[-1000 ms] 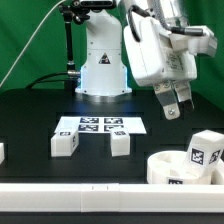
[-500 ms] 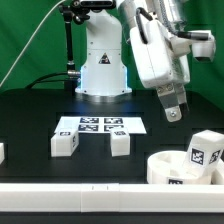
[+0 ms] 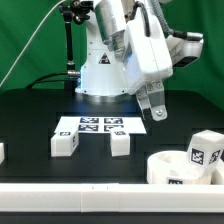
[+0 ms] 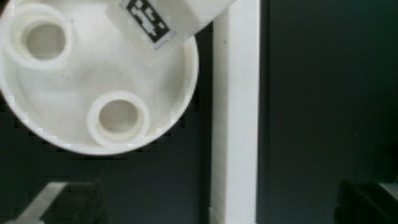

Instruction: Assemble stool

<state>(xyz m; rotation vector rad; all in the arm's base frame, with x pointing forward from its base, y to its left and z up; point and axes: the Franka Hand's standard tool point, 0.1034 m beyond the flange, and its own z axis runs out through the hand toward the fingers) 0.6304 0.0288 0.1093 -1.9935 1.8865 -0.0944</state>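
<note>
The white robot arm's two-finger gripper [image 3: 152, 109] hangs in the upper right of the exterior view, above the black table [image 3: 30, 115]. Its jaws are spread wide and nothing is between them. The thick round white plastic seat [image 3: 165, 167] lies at the lower right. A tagged white block leg [image 3: 206, 150] is right at it, on it or behind it, one cannot tell. The left block leg [image 3: 66, 143] and the middle block leg [image 3: 120, 144] stand just in front of the marker board [image 3: 100, 125]. In the wrist view, the seat [image 4: 80, 85] shows two round holes beside the long white rail [image 4: 237, 150].
</note>
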